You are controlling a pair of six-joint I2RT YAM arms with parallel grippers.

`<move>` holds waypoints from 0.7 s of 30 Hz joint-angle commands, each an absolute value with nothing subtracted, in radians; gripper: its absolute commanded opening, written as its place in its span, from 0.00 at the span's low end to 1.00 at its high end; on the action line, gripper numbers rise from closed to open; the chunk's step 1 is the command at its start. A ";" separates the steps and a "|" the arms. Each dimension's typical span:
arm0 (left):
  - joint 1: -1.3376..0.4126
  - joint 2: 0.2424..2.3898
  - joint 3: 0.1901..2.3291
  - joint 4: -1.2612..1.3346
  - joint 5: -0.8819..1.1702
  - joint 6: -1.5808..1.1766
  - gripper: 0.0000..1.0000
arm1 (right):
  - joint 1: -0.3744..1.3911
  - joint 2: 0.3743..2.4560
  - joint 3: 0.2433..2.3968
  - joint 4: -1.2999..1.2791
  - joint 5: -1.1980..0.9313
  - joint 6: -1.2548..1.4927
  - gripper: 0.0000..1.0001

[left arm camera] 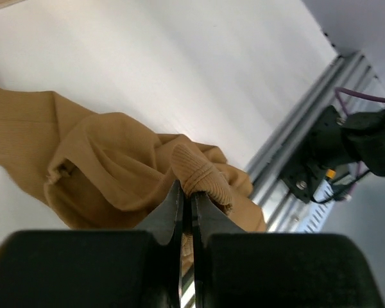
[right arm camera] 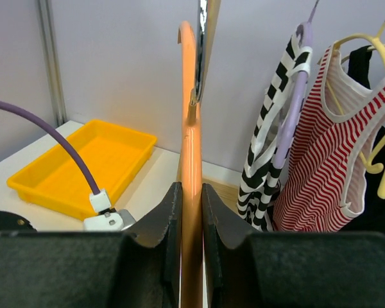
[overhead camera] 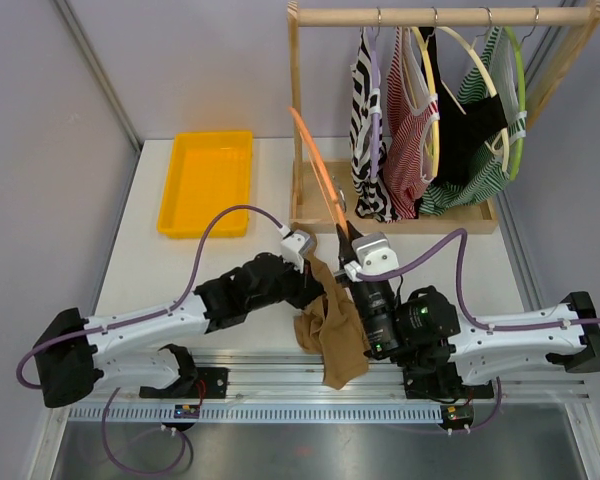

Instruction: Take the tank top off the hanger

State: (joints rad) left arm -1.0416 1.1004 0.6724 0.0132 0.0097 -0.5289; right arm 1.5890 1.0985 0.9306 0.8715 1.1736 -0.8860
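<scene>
- Two tools engaged: my left tool (left arm camera: 187, 194) pinches the tan tank top (overhead camera: 332, 335), lower centre; my right tool (right arm camera: 191, 192) clamps the orange hanger (overhead camera: 319, 175).
- Advise letting go of fabric, hanger still held.

Crumpled tan tank top (overhead camera: 332, 335) droops beside tilted orange hanger (overhead camera: 321, 175).

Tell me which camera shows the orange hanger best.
Top external: the orange hanger shows most of its curve, rising from the right gripper. Right wrist sees it edge-on between closed jaws. Left wrist shows none of it, only the tank top.
</scene>
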 commanded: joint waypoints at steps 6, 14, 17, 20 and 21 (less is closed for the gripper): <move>-1.049 1.235 0.804 0.028 -0.356 -0.471 0.90 | 1.554 1.006 1.068 0.798 1.253 -0.846 0.00; -1.049 1.279 0.896 -0.063 -0.508 -0.457 0.99 | 1.353 1.014 1.221 0.321 1.109 -0.511 0.00; -1.049 1.255 0.888 -0.055 -0.508 -0.451 0.99 | 1.284 1.048 1.278 0.243 1.036 -0.431 0.00; -1.049 1.221 0.876 -0.051 -0.512 -0.442 0.99 | 1.218 1.106 1.354 0.158 0.968 -0.390 0.00; -1.048 1.212 0.871 -0.052 -0.514 -0.437 0.99 | 1.203 1.123 1.397 0.123 0.953 -0.361 0.00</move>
